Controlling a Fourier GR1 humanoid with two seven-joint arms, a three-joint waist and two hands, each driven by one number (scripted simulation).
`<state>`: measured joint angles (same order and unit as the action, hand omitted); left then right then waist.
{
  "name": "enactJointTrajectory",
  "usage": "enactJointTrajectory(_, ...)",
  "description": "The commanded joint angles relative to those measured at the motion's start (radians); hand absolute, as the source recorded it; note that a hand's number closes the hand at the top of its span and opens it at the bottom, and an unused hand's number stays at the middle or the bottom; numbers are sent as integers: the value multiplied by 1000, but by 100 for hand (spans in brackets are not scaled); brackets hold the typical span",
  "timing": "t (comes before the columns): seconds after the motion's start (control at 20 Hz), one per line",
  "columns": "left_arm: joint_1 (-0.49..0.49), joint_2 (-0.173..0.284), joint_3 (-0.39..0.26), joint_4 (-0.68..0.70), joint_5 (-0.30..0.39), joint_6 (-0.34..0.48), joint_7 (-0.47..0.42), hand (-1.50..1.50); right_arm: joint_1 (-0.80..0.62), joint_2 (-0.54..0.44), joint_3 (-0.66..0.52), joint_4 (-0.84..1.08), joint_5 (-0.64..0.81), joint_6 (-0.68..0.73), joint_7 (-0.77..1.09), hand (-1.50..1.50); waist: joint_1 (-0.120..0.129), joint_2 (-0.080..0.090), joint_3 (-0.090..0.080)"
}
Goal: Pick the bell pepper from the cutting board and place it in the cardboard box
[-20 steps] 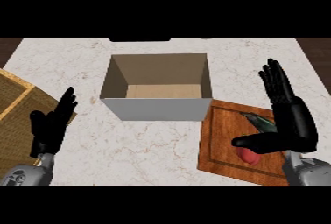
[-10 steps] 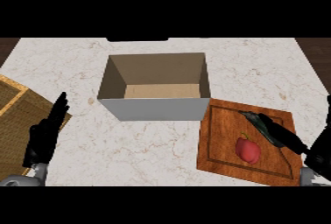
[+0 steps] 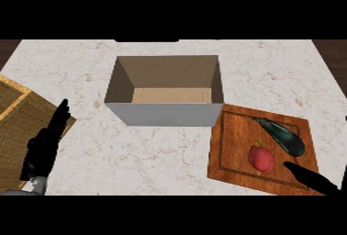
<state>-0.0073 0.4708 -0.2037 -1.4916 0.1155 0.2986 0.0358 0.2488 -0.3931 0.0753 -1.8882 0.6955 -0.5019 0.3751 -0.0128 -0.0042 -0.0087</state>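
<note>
Bell pepper (image 3: 261,159): red, lying on the wooden cutting board (image 3: 227,151) near its middle, stem end pointing toward the cardboard box (image 3: 166,114). Judged light, rigid-walled but hollow, with a smooth, waxy skin likely to slip under a narrow pinch. Recommended hold: wrap across the widest part of the body, fingers on one flank and thumb on the other; avoid the stem.

Obstruction: a dark eggplant (image 3: 280,136) lies just beside the pepper on the far-right side, apart from it by a narrow gap. Approach from the near or left flank leaves more room.

Right hand (image 3: 310,179): only the extended thumb shows at the lower right corner, over the board's near edge, close to the pepper, holding nothing.

Left hand (image 3: 46,144): flat, fingers extended, resting at the left edge beside a woven basket (image 3: 17,106), holding nothing.

Clearance: the box stands open-topped, touching or nearly touching the board's far-left corner. Its walls are tall, so the pepper must be lifted above the rim before travelling leftward. Bare marble counter (image 3: 136,151) lies between the hands.
</note>
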Motion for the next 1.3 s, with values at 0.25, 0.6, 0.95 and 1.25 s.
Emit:
enactJointTrajectory(0.25,-14,0,-8,-23,-23,2,12,0,59,-82,187,-215,108,510,493,-150,25,6,2)
enactJointTrajectory(0.6,3,-25,7,-4,-31,-15,6,0,-175,48,288,-279,146,761,870,-150,22,5,7)
enactJointTrajectory(0.95,-27,-71,-4,13,-66,-2,19,0,-272,182,311,-92,265,731,889,-150,17,6,8)
enactJointTrajectory(1.25,-15,-71,6,-37,-79,-11,45,0,-242,193,253,-126,247,828,892,-150,16,4,8)
